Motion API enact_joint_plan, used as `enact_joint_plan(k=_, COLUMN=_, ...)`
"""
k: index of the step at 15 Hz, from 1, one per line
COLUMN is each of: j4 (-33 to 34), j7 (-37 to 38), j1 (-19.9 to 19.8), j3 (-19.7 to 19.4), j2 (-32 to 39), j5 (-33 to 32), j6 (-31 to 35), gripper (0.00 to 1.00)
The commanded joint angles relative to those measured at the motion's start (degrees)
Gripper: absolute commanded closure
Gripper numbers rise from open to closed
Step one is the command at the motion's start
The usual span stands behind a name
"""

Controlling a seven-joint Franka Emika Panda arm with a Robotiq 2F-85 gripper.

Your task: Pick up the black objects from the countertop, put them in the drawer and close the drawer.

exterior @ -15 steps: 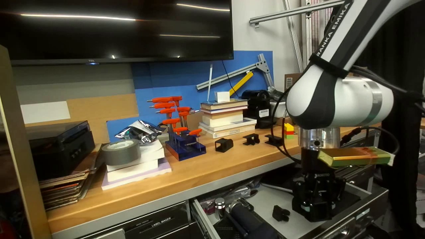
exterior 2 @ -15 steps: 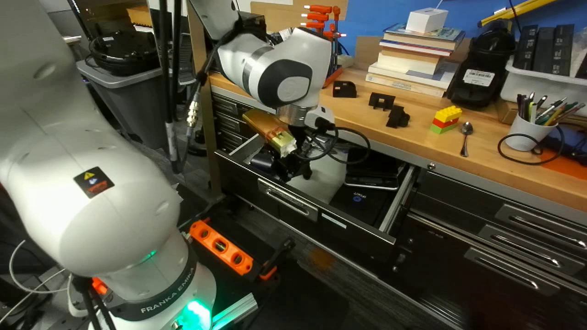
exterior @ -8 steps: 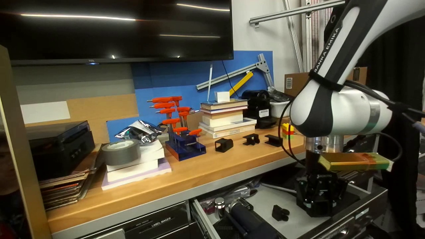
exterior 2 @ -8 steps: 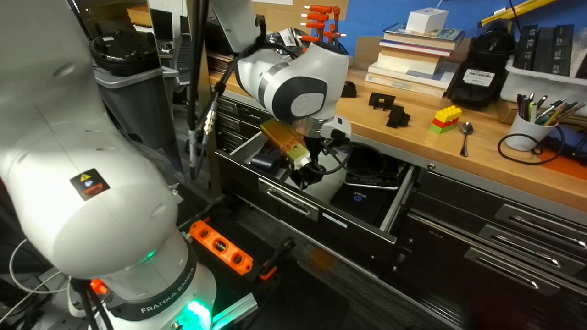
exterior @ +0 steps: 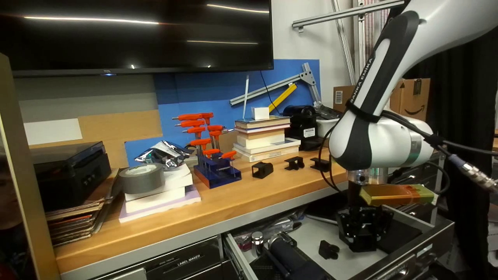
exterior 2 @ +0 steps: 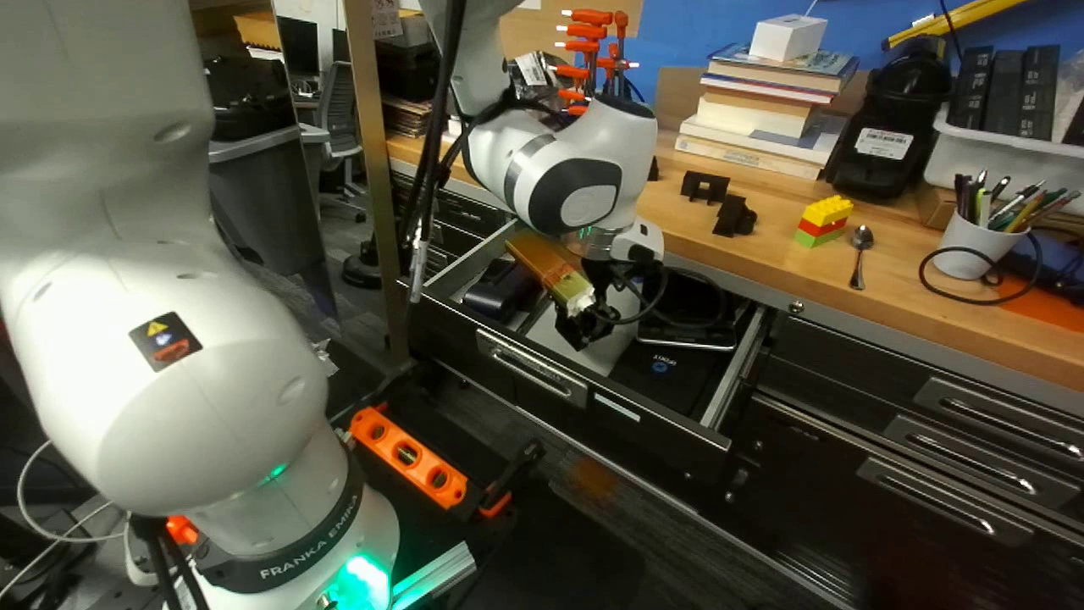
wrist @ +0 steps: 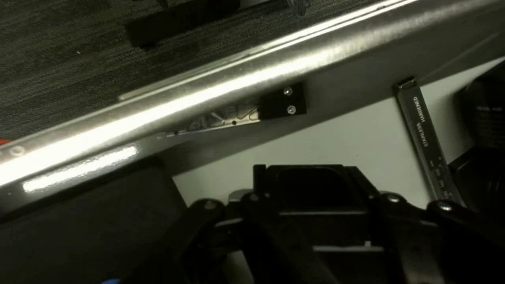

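Note:
My gripper (exterior: 360, 244) is low over the open drawer (exterior 2: 656, 439), away from the countertop (exterior: 225, 198); it also shows in an exterior view (exterior 2: 584, 329). In the wrist view its fingers are shut on a blocky black object (wrist: 311, 187) with a hollow face, above the pale drawer bottom. A black object (exterior: 328, 250) lies on the drawer bottom beside the gripper. Three black objects stay on the countertop: a hollow block (exterior: 263, 170), a bracket-like piece (exterior: 294, 163) and another piece (exterior: 320, 165). Two of them show fully in an exterior view (exterior 2: 705, 185).
The drawer also holds a dark cylindrical tool (exterior: 291, 258), a black case (exterior 2: 660, 373) and a steel ruler-like tool (wrist: 426, 134). The drawer's front rim (wrist: 221, 88) is near the gripper. A toy brick stack (exterior 2: 823, 222) and a spoon (exterior 2: 860, 254) lie on the countertop.
The arm has shifted within the drawer's area, to the right in an exterior view, and the gripper sits slightly lower. The black objects on the countertop and in the drawer have not moved.

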Motion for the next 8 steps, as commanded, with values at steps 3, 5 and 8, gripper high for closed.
enact_joint_plan(k=3, j4=1.3, j7=-0.1, j1=-0.9, j3=0.5, j2=3.2, j5=-0.5, j6=1.2, gripper=0.75)
enact_joint_plan(k=5, j4=1.0, j7=-0.2, j1=-1.2, j3=0.6, j2=3.4, j5=0.0, j6=1.1, gripper=0.24)
enact_joint_plan(k=8, j4=0.3, j7=0.1, j1=-1.4, j3=0.3, j2=2.6, j5=-0.6, j6=0.7, gripper=0.04)
